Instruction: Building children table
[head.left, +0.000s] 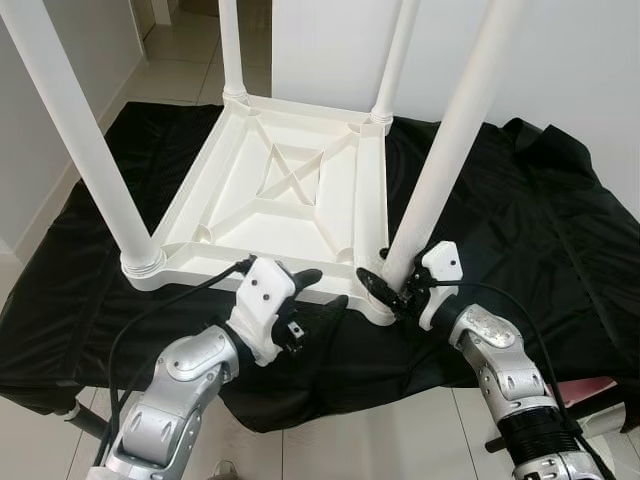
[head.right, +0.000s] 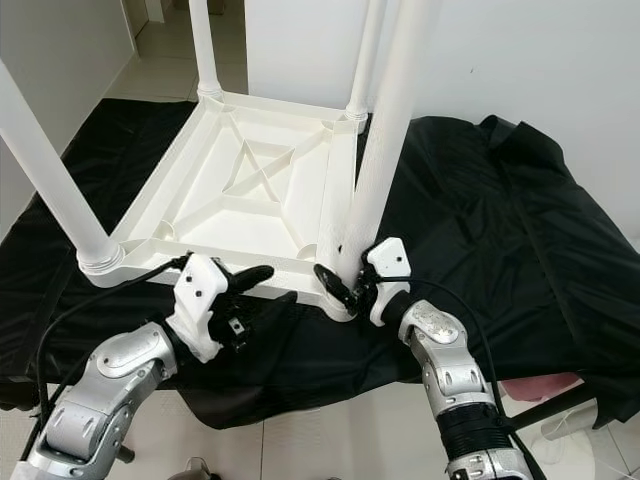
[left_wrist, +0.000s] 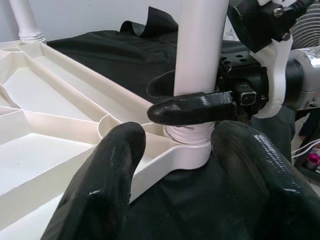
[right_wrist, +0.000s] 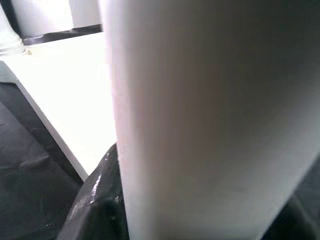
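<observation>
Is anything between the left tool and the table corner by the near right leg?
Nothing visible. The left tool is open, just short of the corner socket of the tabletop. The right tool already grips that leg just above it.

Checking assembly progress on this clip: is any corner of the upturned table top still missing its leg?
No: in the left eye view all four corner sockets of the table top hold upright white legs, the right gripper closed around the near-right leg.

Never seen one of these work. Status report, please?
Right gripper clamped on near-right table leg at its base. Left gripper open beside that corner. Upturned tabletop on black cloth. Nothing blocking.
</observation>
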